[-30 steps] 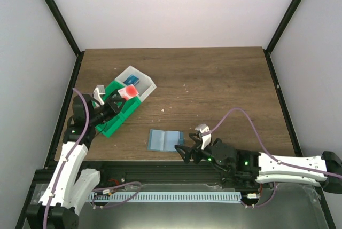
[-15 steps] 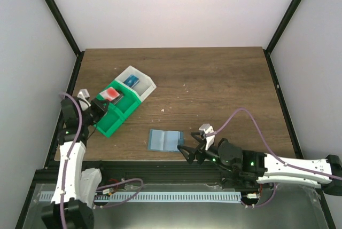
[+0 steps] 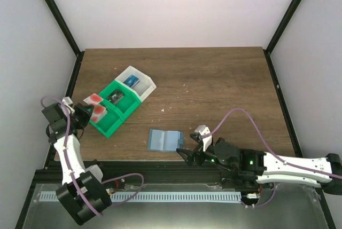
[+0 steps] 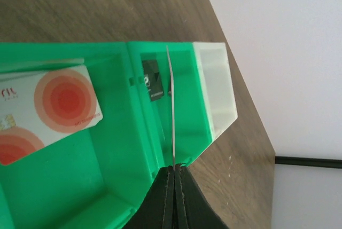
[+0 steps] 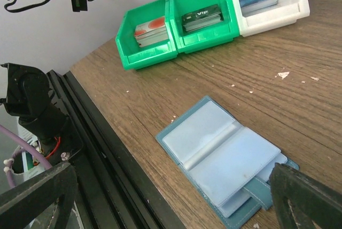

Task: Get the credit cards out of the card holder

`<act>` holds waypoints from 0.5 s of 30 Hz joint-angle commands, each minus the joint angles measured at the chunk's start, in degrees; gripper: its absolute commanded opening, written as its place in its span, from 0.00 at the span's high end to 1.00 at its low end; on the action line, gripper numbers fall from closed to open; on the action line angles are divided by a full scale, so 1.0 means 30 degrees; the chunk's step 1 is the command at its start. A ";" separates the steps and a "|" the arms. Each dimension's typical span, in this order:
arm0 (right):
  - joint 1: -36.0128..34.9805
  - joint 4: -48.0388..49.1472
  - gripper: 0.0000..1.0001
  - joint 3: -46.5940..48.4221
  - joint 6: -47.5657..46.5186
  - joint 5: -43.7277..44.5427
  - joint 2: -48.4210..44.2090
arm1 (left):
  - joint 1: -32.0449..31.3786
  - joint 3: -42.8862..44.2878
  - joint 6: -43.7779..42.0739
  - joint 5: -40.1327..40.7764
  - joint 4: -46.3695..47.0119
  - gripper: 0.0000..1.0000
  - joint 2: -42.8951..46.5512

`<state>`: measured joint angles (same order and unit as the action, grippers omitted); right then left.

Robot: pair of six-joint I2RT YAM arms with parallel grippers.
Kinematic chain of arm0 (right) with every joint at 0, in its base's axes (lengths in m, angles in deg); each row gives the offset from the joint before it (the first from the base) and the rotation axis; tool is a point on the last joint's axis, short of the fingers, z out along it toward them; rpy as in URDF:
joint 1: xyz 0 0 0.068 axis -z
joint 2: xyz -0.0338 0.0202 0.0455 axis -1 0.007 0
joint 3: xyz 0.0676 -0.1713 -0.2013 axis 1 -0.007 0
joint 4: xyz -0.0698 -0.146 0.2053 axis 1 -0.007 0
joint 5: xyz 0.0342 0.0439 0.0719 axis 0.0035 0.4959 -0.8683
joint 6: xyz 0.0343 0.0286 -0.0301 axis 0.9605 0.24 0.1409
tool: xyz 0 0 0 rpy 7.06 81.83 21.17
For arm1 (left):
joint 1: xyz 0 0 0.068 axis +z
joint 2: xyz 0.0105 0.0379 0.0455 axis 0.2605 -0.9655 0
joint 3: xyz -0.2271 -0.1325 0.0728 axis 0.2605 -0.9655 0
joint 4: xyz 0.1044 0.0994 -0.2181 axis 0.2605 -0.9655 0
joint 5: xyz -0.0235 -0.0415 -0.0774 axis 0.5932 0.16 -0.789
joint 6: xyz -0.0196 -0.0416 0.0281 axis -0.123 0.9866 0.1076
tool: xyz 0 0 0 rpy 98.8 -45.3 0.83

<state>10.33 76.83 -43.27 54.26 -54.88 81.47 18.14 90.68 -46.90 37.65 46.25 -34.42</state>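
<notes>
White red-spotted credit card [image 4: 172,111]: clenched in left fingers [image 4: 160,202] above green tray [image 5: 144,58]. Blue card holder [image 5: 224,157]: open; right fingers [image 5: 304,197] released alongside.

Held credit card [image 4: 172,106]: presented edge-on to the left wrist camera, so only a thin line is seen; its face is hidden.
Left end effector [image 4: 173,171]: only the pinched tips are shown, the rest cut off by the bottom edge.
Binned credit cards [image 4: 53,101]: cropped by the left edge of the same view; several, stacked.
Dark card [image 4: 152,82]: partly hidden behind a divider of the green tray [image 4: 120,149]; print too small to be read.
Card holder [image 5: 224,159]: pockets cloudy; contents cannot be told.
Right end effector [image 5: 171,186]: fingers [image 5: 37,199] cropped at the bottom corners.
</notes>
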 commanded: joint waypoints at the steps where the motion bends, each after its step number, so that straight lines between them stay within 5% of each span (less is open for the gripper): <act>1: -0.0066 -0.0657 0.00 0.0621 -0.0214 0.0156 -0.0054 | 0.0266 -0.0892 0.0056 -0.0889 0.0399 1.00 -0.0121; 15: -0.0063 -0.0348 0.00 0.0510 -0.0261 0.0761 -0.0183 | 0.0322 -0.1496 0.1309 0.0106 -0.1181 1.00 0.0211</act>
<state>10.33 76.08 -43.24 54.24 -54.27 81.55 18.73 88.10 -45.81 38.07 43.74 -35.97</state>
